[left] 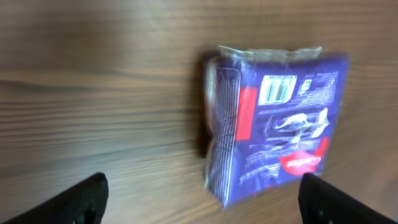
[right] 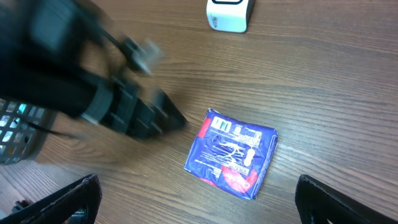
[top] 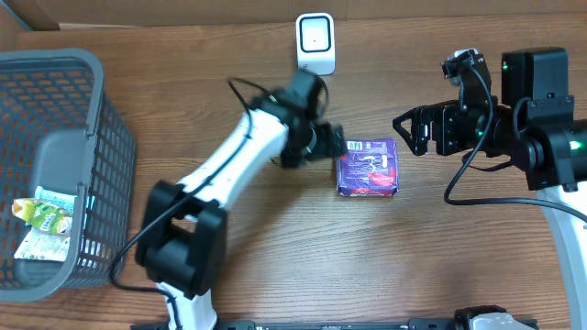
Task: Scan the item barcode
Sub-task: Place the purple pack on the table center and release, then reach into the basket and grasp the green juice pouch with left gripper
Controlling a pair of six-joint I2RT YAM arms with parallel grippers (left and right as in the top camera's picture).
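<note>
While the purple packet lies flat on the tabletop just right of centre in the overhead view, printed side up with a barcode-like block near one edge, the left arm reaches diagonally from the lower left towards it. The left jaws are spread wide just beside the packet's upper-left corner, grasping nothing. From the right edge, the right arm points its jaws at the packet, also spread wide and empty. A white scanner stands at top centre. At far left, a grey basket holds a green-and-white pouch.
</note>
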